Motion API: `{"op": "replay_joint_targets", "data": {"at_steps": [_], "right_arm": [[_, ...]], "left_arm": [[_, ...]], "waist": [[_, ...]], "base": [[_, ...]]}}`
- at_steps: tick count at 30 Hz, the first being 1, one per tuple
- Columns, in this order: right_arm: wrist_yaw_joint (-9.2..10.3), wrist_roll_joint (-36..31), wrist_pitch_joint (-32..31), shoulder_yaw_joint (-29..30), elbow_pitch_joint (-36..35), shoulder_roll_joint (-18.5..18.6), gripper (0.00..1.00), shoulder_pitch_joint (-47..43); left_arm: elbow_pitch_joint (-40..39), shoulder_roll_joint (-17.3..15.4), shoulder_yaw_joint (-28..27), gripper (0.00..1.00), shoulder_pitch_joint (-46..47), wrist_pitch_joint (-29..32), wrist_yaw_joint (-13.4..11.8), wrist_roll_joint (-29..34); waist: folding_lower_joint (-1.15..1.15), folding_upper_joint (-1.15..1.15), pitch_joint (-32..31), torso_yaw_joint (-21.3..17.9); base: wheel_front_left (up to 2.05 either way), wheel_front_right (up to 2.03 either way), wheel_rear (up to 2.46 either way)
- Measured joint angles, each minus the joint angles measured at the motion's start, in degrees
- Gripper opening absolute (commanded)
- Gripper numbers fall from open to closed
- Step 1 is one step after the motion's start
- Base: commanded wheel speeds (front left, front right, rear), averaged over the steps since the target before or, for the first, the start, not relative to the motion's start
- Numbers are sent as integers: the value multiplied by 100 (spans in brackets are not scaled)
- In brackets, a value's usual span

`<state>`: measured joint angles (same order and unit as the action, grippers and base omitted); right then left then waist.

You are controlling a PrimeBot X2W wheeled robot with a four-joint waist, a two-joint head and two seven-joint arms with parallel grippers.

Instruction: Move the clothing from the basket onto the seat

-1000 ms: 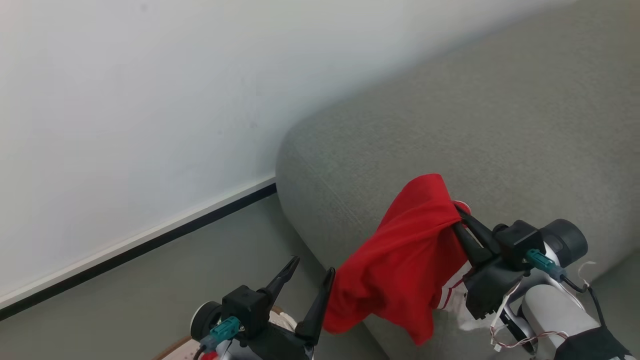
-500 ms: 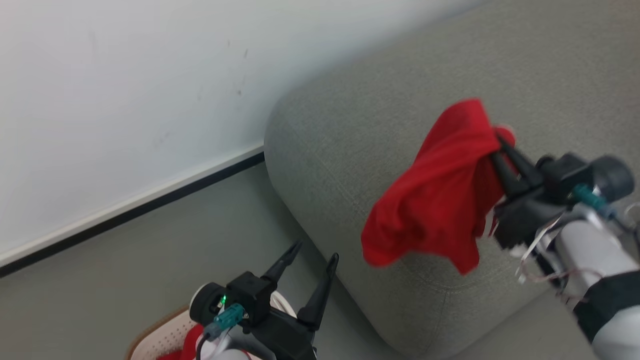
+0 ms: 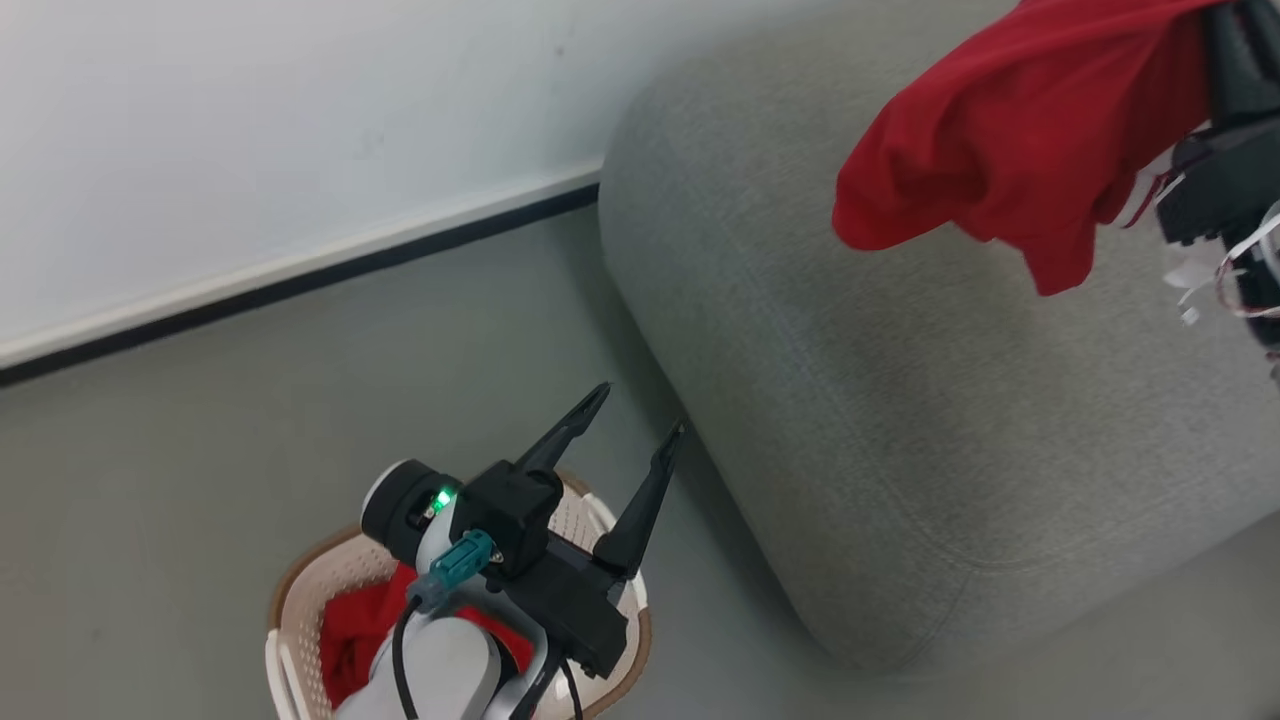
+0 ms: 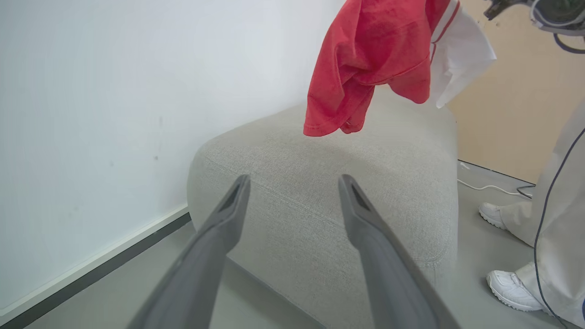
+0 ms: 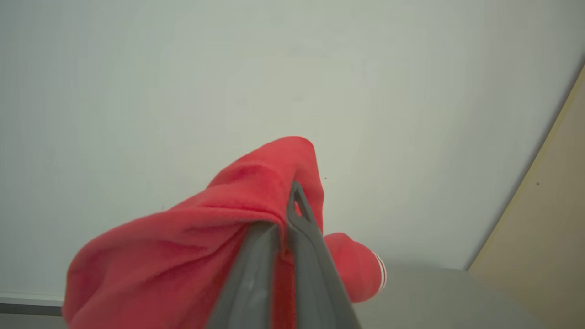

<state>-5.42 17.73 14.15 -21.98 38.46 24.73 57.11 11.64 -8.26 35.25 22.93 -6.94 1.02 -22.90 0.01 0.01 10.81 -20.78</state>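
My right gripper (image 5: 293, 201) is shut on a bright red garment (image 3: 1010, 130), which hangs in the air above the grey sofa (image 3: 900, 400) at the head view's upper right. In the left wrist view the garment (image 4: 365, 59) dangles over the sofa (image 4: 311, 160) with a white panel (image 4: 459, 59) showing. The cream basket (image 3: 290, 620) stands on the floor beside the sofa, with a second red garment (image 3: 350, 625) inside. My left gripper (image 3: 642, 408) hovers open and empty above the basket, pointing at the sofa.
A white wall with a dark skirting line (image 3: 300, 280) runs behind the sofa and basket. A person in pale trousers and white shoes (image 4: 512, 285) stands on the floor by the sofa's far side. A white cable (image 4: 489, 186) lies there.
My right gripper has carried the red garment up and further over the sofa. The head camera has tilted down, so the basket now shows. The left gripper stays open.
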Motion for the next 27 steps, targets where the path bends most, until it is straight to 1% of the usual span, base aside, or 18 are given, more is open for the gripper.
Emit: {"op": "replay_joint_targets", "data": {"at_steps": [2,8,9,16,23,26,27], "right_arm": [[-13,36,-2,76,114,44,0,152],[-13,62,-18,271,453,252,0,742],[-13,62,-18,271,453,252,0,742],[14,76,-46,454,784,485,0,1411],[36,33,-44,519,1143,802,0,1692],[48,-2,-44,505,1241,799,0,1756],[86,-5,-44,509,1279,781,0,1769]], "left_arm": [[-96,-56,13,100,65,20,0,127],[-433,-162,4,100,238,36,0,244],[-433,-162,4,100,238,36,0,244],[-836,-269,-12,100,514,114,-2,385],[-1277,-265,8,100,888,198,-7,615],[-1458,-272,9,100,983,256,-20,678],[-1507,-279,10,100,1013,270,-36,697]], "waist": [[0,0,138,113],[0,0,581,425],[0,0,581,425],[0,0,1142,703],[0,1,1706,891],[0,0,1944,955],[0,1,2022,972]], "base": [[0,0,0],[0,0,0],[0,0,0],[0,0,0],[0,0,0],[0,0,0],[0,0,0]]}}
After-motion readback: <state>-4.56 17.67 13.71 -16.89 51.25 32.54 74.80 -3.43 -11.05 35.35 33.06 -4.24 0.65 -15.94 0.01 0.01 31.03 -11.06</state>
